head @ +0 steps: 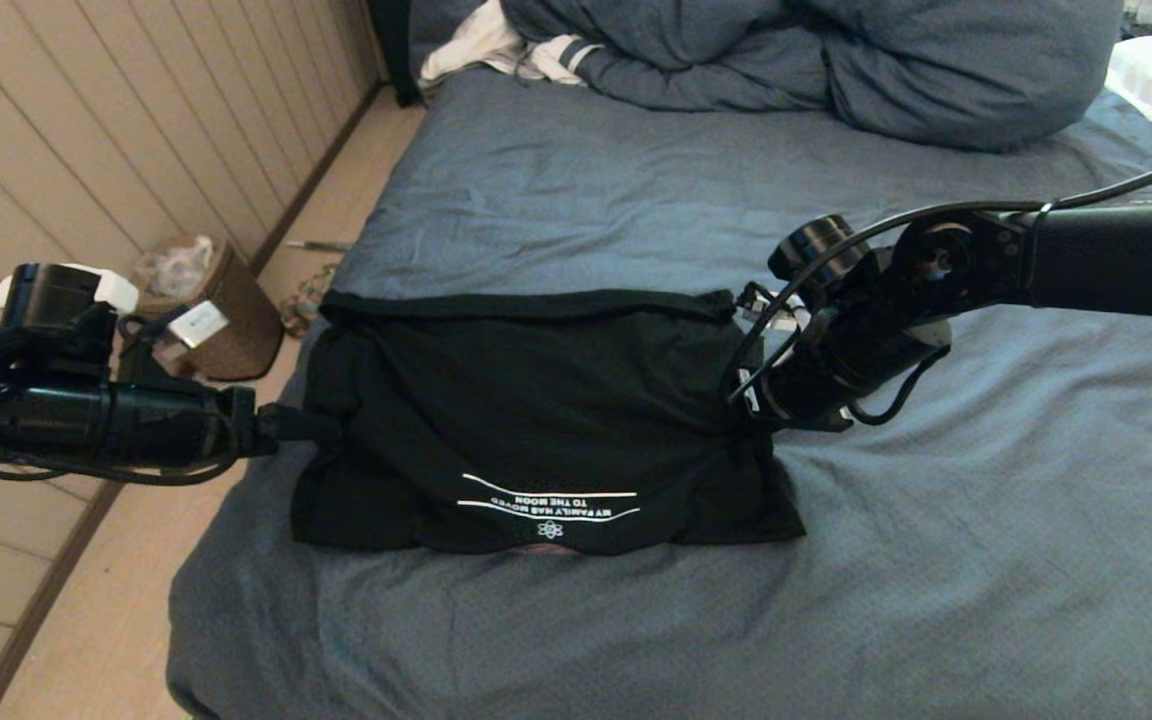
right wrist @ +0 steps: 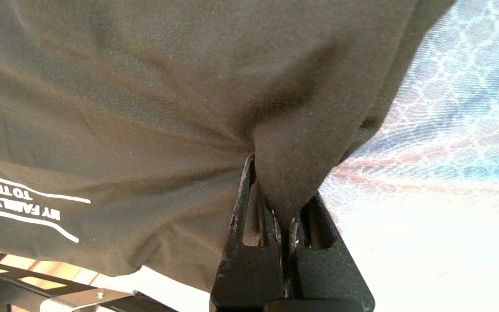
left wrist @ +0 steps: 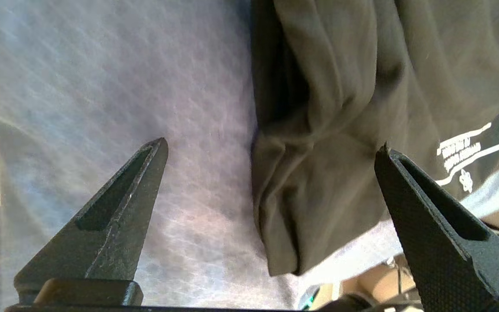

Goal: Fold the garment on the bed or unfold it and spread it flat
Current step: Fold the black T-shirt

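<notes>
Gripping: the right hand (right wrist: pixel 282 216) has its fingers pressed together on a bunched fold of the garment (head: pixel 536 420), pinching the black cloth at the shirt's right-hand edge.
Left hand: the left hand (left wrist: pixel 271 149) has its fingers spread wide, one tip over bare sheet and the other over the shirt's rumpled side edge; the wrist view does not show whether either tip touches cloth.
Garment: the black T-shirt lies folded into a rough rectangle between the two hands, on the bed (head: pixel 556 200), with the left hand at its left edge and the right hand at its right edge.
Print: the white lettering (head: pixel 548 500) sits along the shirt's near edge, closer to the robot than either hand, and reads upside down in the head view.
Bed: the slate-blue sheet shows on every side of the shirt, wrinkled, only a narrow strip of it at the left.
Beyond the hands: a bulky blue duvet (head: pixel 836 60) is heaped at the far end of the bed, with white striped clothing (head: pixel 496 45) beside it.
Floor: a brown basket (head: pixel 221 310) stands off the bed, just beyond the left hand.
</notes>
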Robot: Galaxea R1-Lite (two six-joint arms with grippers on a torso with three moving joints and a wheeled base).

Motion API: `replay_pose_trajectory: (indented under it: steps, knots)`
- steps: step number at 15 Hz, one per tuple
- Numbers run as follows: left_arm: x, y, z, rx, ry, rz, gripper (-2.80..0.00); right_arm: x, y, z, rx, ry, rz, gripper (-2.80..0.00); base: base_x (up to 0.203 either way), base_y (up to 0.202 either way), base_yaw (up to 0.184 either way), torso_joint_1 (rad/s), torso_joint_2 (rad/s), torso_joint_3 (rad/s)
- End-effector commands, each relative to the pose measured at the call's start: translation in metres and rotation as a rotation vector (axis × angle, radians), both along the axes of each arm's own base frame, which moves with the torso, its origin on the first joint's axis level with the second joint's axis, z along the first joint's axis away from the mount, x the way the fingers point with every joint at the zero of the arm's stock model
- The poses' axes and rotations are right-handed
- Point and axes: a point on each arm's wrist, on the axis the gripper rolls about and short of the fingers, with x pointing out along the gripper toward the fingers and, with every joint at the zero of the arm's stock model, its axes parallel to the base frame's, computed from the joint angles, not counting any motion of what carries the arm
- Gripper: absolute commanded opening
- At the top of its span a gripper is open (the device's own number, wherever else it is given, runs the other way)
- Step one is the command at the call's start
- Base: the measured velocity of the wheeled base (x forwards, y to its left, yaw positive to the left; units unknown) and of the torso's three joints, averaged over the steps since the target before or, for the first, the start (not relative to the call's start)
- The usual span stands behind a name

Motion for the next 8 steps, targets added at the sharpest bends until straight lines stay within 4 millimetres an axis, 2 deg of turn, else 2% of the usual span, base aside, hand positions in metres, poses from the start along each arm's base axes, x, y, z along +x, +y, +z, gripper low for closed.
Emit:
replay_pose_trajectory:
  steps: [1, 5, 6, 8]
  knots:
    - [0.0, -0.007, -0.006, -0.009, 0.025, -0.03, 0.0, -0.001, -0.002, 0.003, 0.004, -0.007, -0.006, -2.8, 0.0, 0.0, 0.0, 0.0, 0.0, 0.0]
    - [0.007, -0.028, -0.025, -0.015, 0.074, -0.094, 0.0, -0.003, -0.003, 0.005, 0.005, -0.011, -0.007, -2.8, 0.0, 0.0, 0.0, 0.0, 0.0, 0.0]
    - [0.009, -0.029, -0.027, -0.019, 0.073, -0.09, -2.8, -0.002, -0.003, 0.006, 0.005, -0.011, -0.007, -2.8, 0.0, 0.0, 0.0, 0.0, 0.0, 0.0]
    - [0.009, -0.034, -0.028, -0.035, 0.087, -0.089, -2.8, -0.002, -0.003, 0.006, 0.007, -0.015, -0.006, -2.8, 0.0, 0.0, 0.0, 0.0, 0.0, 0.0]
